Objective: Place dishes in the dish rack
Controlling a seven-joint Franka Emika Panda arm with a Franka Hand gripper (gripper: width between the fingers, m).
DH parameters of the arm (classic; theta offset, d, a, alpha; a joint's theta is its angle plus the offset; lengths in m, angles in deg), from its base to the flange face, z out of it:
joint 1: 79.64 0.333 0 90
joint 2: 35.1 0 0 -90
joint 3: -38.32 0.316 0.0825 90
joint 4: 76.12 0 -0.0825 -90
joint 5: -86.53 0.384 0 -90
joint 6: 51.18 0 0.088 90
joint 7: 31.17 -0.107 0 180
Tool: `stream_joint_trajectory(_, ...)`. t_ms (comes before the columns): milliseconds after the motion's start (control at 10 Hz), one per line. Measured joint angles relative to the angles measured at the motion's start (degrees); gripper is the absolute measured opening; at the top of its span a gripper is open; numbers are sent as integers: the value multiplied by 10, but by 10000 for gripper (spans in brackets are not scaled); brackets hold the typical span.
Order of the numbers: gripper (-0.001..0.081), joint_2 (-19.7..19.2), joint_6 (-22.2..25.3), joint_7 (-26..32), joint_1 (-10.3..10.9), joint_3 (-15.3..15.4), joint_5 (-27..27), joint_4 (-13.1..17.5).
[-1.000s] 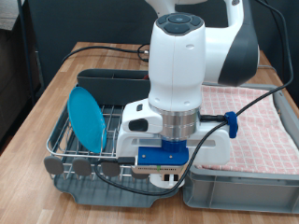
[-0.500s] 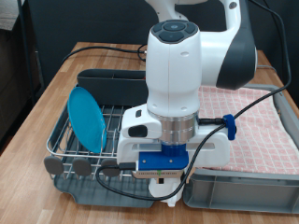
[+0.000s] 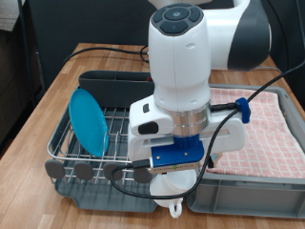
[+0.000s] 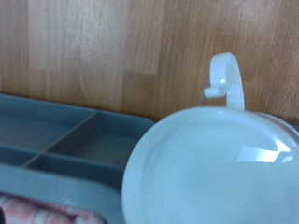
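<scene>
While plate [image 3: 91, 121] stands on edge, mug [image 4: 217, 170] faces camera

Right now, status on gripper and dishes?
Gripper low at dish rack front edge, white mug right under it. Light-blue plate standing in rack. Grey bin alongside.

Your light-blue plate [image 3: 89, 119] stands on edge in the dish rack [image 3: 71, 153]; white mug [image 3: 172, 187] hangs at the rack's front corner.
</scene>
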Motion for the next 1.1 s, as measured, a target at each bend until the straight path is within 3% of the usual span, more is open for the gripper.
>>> stream_joint_trajectory(300,797,26,37,-17,8,-7,-14,6)
stream_joint_trajectory(800,802,82,24,-72,47,-27,-75,-20)
stream_joint_trajectory(1100,802,107,31,-89,57,-29,-95,-27)
